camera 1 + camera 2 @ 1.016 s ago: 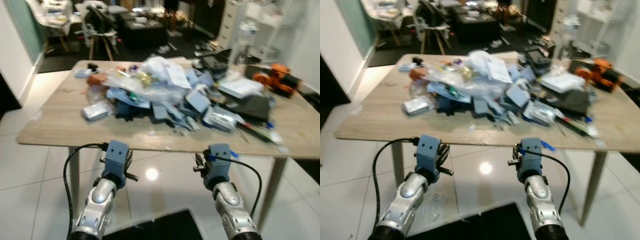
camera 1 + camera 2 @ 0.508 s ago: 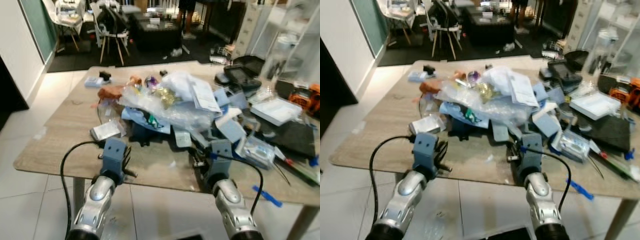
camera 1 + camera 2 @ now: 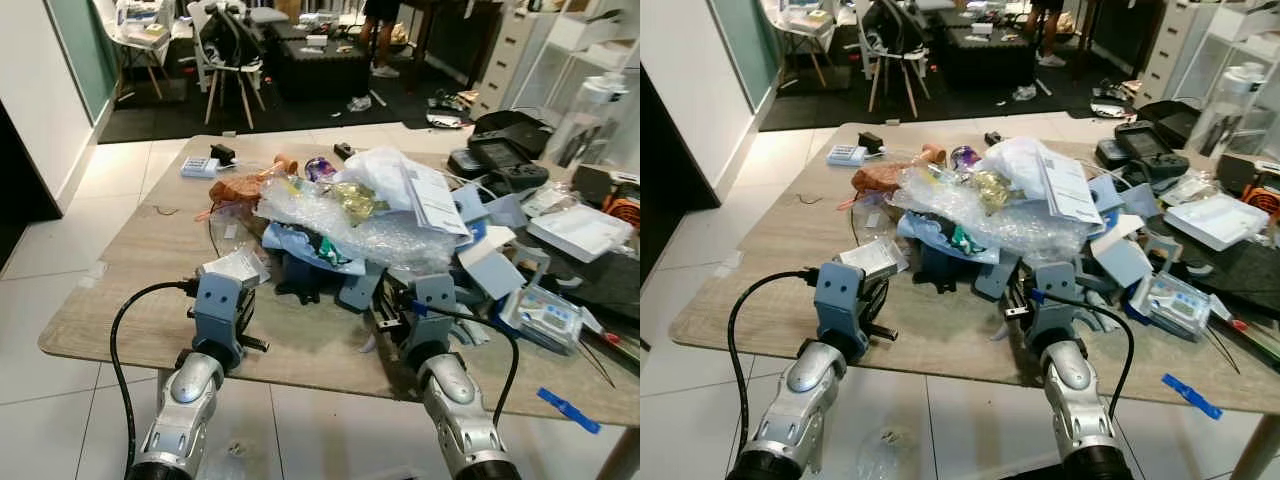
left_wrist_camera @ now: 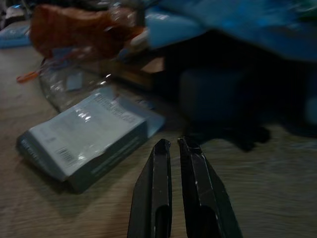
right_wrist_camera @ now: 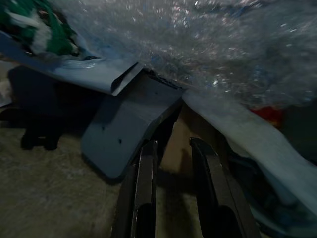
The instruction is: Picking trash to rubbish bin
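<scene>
1. Where the wooden table (image 3: 120, 300) runs across the room, a heap of trash covers its middle: a sheet of clear bubble wrap (image 3: 350, 225) lies over the top, with a white paper-filled bag (image 3: 400, 180) on it and blue-grey plastic pieces (image 3: 480, 265) spilling toward the robot's right.
2. The left gripper (image 4: 172, 146) hovers low over bare tabletop at the near edge of the heap, its 2 fingers pressed almost together with nothing between them.
3. Just beside it lies a flat packet in clear wrap (image 4: 84, 136), resting on the wood apart from the fingertips. Behind the packet sit a clear plastic container (image 4: 69, 82) and a crumpled orange-brown wrapper (image 4: 79, 29).
4. The right gripper (image 5: 176, 144) is at the near edge of the heap, in front of the bubble wrap, its fingers parted by a narrow gap and holding nothing. A grey plastic panel (image 5: 129, 124) lies on the table just beside 1 finger; whether they touch cannot be told.
5. A green-and-white wrapper (image 5: 34, 29) shows beneath the bubble wrap, above the panel.
6. A strip of blue tape (image 3: 568, 410) lies on the table near its front right edge, well apart from the heap.
</scene>
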Tool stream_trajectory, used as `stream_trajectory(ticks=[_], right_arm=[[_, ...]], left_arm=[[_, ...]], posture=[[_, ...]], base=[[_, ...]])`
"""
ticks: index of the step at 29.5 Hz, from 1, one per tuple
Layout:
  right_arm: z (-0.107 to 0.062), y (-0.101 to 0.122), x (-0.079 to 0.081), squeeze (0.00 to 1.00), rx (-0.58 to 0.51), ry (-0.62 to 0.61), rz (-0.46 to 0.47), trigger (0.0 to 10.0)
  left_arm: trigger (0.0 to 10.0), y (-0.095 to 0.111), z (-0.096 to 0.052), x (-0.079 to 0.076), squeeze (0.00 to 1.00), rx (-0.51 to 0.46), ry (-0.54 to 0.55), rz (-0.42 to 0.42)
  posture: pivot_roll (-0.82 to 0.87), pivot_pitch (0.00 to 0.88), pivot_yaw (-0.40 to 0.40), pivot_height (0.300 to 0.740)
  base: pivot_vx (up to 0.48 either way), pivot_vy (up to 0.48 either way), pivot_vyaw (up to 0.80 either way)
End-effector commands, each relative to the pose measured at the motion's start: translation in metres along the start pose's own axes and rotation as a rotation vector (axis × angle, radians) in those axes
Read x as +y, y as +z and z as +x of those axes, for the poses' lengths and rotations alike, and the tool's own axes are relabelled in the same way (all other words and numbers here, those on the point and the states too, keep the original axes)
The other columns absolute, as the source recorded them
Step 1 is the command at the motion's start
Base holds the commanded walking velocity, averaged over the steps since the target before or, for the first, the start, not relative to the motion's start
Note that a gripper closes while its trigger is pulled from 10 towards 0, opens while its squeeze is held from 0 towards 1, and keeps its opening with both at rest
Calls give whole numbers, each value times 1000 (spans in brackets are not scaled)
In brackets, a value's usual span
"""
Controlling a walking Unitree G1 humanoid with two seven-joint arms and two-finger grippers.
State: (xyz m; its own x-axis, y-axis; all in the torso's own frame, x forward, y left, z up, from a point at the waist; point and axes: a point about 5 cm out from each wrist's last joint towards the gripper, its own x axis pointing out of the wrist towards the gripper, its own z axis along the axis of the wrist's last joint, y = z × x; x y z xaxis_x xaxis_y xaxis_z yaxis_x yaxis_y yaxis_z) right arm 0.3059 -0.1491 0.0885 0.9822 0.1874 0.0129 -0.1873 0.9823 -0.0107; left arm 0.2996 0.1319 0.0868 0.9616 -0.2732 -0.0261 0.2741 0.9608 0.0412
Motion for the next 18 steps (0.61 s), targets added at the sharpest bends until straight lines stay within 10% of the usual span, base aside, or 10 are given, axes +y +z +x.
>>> stream_trajectory(ticks=[1, 18], right_arm=[[-2, -3, 3, 0, 23, 13, 4, 10000], [-9, -5, 13, 0, 153, 28, -45, 10000]], left_arm=[[10000, -2, -3, 0, 0, 1, -16, 20], [10000, -2, -2, -5, 0, 10, -75, 29]], posture=[[-40, 48, 14, 740], [-49, 38, 19, 740]], base=[[0, 0, 0], [0, -169, 0]])
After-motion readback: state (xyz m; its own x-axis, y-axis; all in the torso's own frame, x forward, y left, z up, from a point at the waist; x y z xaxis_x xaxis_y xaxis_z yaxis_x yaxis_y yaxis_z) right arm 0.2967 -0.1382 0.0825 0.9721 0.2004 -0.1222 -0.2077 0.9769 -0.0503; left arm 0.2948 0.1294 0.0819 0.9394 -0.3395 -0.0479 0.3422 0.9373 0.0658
